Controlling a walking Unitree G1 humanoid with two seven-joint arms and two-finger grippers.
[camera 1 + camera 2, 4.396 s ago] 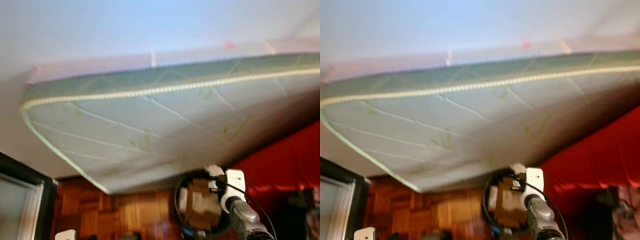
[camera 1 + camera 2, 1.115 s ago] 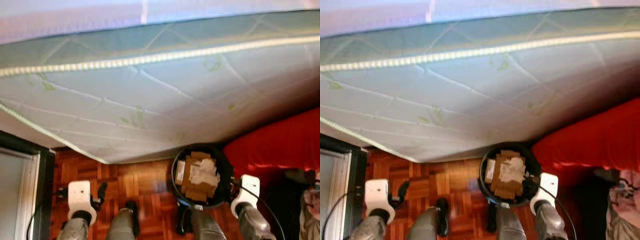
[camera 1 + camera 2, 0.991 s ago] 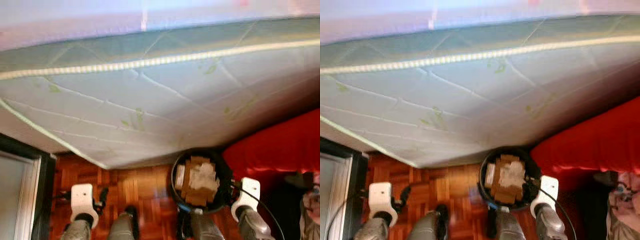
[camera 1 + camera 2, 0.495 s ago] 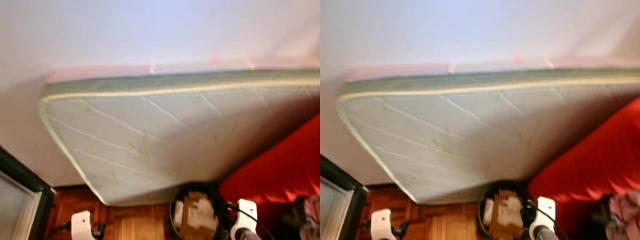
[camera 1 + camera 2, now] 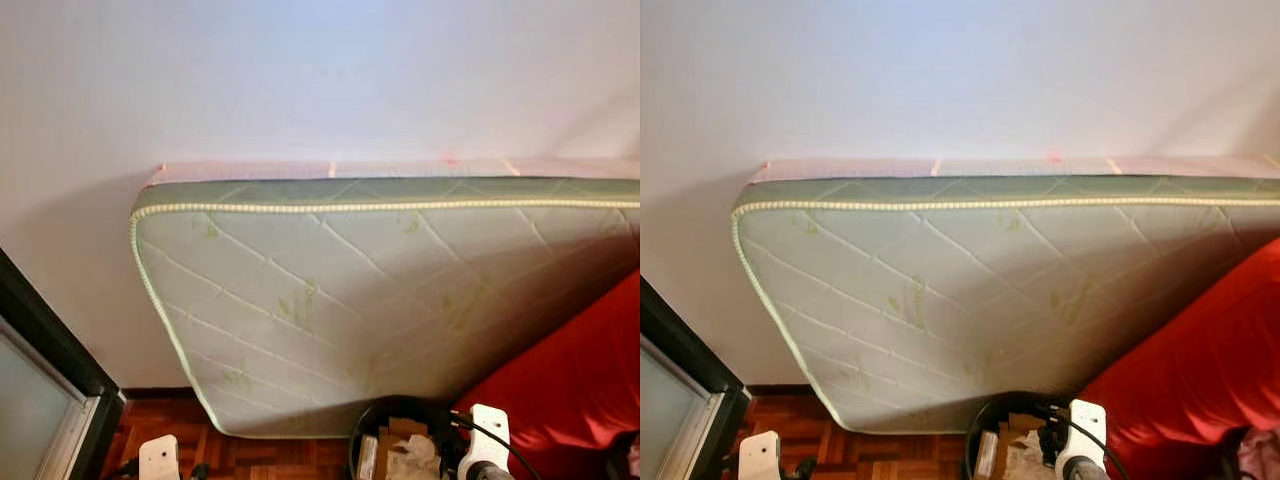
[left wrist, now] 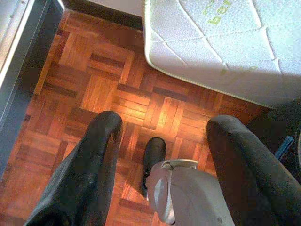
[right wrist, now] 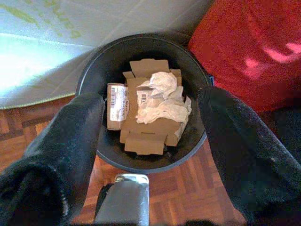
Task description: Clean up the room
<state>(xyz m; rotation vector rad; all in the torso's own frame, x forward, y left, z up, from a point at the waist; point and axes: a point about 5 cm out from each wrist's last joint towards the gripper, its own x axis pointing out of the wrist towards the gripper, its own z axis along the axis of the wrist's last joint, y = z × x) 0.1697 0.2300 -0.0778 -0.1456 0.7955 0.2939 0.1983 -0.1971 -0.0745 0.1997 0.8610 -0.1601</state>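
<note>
A black round bin (image 7: 94, 70) stands on the parquet between a leaning mattress and a red sofa, and its rim also peeks in at the bottom of the head view (image 5: 380, 415). Inside lie flattened cardboard boxes (image 7: 146, 134) and crumpled white paper (image 7: 162, 108). My right gripper (image 7: 150, 99) hangs open directly above the bin, with nothing between its fingers (image 7: 70, 136). My left gripper (image 6: 164, 125) is open and empty, pointing down at the bare floor above my own foot (image 6: 153, 157). The white wrist mounts of both arms (image 5: 160, 460) (image 5: 487, 432) sit at the lower edge of the head view.
A green-and-white quilted mattress (image 5: 380, 300) leans on its side against the white wall (image 5: 300, 80). The red sofa (image 5: 570, 390) is at the right, and a dark-framed glass door (image 5: 45, 400) at the left. Parquet floor (image 6: 103, 84) lies between the door and the mattress.
The head camera has tilted up, so more wall and the mattress's top edge show while the bin and arms have slid to the bottom edge. The things themselves have not moved.
</note>
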